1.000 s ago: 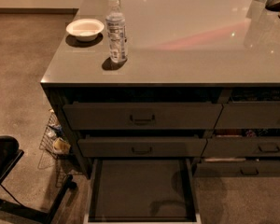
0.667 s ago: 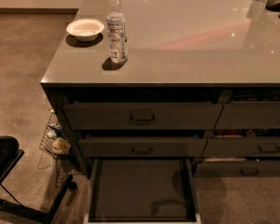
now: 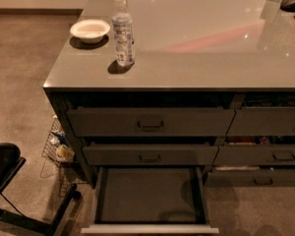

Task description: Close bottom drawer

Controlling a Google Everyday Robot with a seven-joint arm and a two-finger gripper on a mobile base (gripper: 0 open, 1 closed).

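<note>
The bottom drawer [image 3: 147,196] is the lowest of the left three-drawer stack of the counter unit. It is pulled far out toward the camera. Its bare dark inside shows and its pale rim [image 3: 150,228] lies along the lower edge of the view; its front and pull are hidden. The two wide drawers above it [image 3: 150,123] [image 3: 150,155] are pushed in or nearly so. My gripper is not in view in this frame.
A white bowl [image 3: 90,30] and a water bottle [image 3: 123,31] stand on the grey countertop [image 3: 201,43]. More drawers [image 3: 265,154] sit to the right. A wire basket [image 3: 59,149] and a black chair-like base [image 3: 10,181] stand on the floor at left.
</note>
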